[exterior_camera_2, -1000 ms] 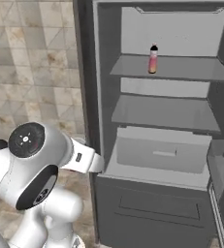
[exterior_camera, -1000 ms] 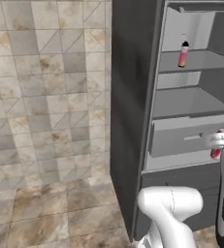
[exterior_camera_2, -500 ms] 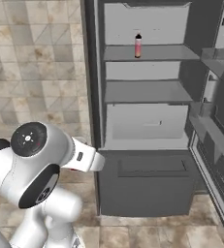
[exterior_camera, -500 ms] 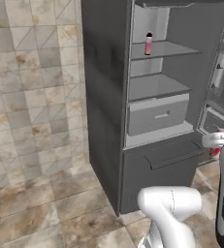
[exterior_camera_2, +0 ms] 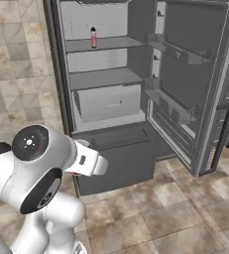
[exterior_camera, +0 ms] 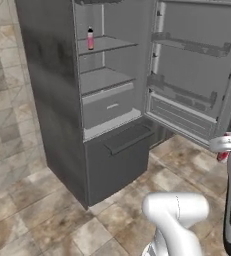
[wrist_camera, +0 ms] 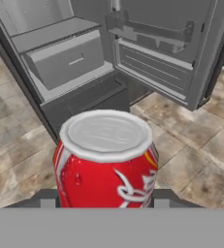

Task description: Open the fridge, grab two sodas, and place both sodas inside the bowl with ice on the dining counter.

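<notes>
The dark grey fridge (exterior_camera: 52,100) (exterior_camera_2: 111,149) (wrist_camera: 79,104) stands open, pale grey inside. One slim pink soda (exterior_camera: 90,39) (exterior_camera_2: 93,37) with a black cap stands upright on an upper shelf. A second soda, a red can (wrist_camera: 106,160) with a silver top, sits between my fingers in the hand view, well in front of the fridge and above the floor. My gripper (wrist_camera: 105,201) (exterior_camera: 223,147) is shut on this can, whose red edge (exterior_camera: 222,156) peeks out by the hand at the right. The bowl with ice and the dining counter are out of view.
The fridge door (exterior_camera: 197,75) (exterior_camera_2: 195,74) hangs wide open to the right, its shelves sticking out. A grey drawer (exterior_camera: 109,105) and a lower freezer front (exterior_camera_2: 121,158) face me. Brown floor tiles (exterior_camera: 47,215) lie open in front; a tiled wall (exterior_camera_2: 17,59) is at left.
The whole picture has shifted: the base has backed and turned, so the fridge looks farther off and its open door has come into view. The can stays in my grip.
</notes>
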